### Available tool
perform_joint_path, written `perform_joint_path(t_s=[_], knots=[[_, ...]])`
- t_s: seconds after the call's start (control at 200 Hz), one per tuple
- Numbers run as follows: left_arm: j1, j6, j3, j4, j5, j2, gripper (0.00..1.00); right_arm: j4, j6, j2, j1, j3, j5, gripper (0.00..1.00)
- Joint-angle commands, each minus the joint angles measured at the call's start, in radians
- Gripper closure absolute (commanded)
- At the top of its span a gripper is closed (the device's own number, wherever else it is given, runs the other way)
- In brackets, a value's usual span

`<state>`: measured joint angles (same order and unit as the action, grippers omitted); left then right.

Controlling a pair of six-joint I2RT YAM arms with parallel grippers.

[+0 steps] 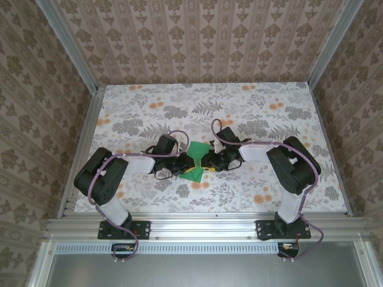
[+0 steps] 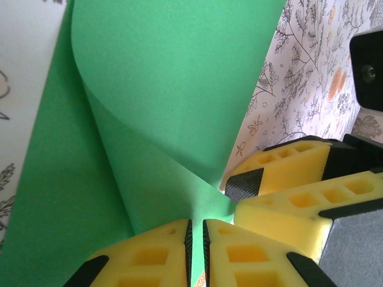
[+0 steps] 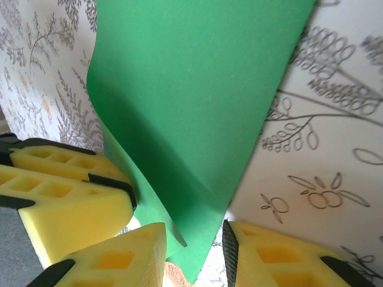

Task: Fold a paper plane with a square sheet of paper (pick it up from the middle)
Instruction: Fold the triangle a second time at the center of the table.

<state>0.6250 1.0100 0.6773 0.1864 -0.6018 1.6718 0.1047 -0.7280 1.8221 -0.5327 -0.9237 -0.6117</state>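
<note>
The left end effector (image 1: 183,162) reaches in from 9 o'clock. Its yellow fingers (image 2: 149,257) are pressed together on the edge of the square sheet of paper (image 1: 199,147). The bright green sheet sits in the middle of the floral surface (image 1: 251,107), gathered narrow at its waist. One lobe spreads toward 12 o'clock and the other toward 6 o'clock. At 3 o'clock, the right end effector (image 1: 209,162) has its jaws apart, with the sheet's curled fold standing between them.

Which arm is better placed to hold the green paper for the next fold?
Left, probably. The left gripper is shut on the thin bright green paper sheet; the right gripper has its jaws apart around the edge.
</note>
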Motion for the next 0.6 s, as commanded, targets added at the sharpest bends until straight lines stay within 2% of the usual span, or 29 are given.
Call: perform_joint_path(t_s=[0.0, 0.39, 0.49, 0.595], knots=[[-0.007, -0.014, 0.022, -0.021, -0.001, -0.010, 0.84, -0.018, 0.011, 0.019, -0.009, -0.019, -0.052, 0.68], [-0.007, -0.014, 0.025, -0.025, -0.003, -0.023, 0.85, -0.065, -0.015, 0.047, -0.009, -0.026, -0.075, 0.73], [-0.007, -0.015, 0.026, -0.024, -0.004, -0.025, 0.85, -0.092, -0.033, 0.054, -0.009, -0.024, -0.088, 0.78], [-0.008, -0.014, 0.025, -0.031, -0.003, -0.037, 0.82, -0.088, -0.034, 0.055, -0.009, -0.023, -0.072, 0.90]])
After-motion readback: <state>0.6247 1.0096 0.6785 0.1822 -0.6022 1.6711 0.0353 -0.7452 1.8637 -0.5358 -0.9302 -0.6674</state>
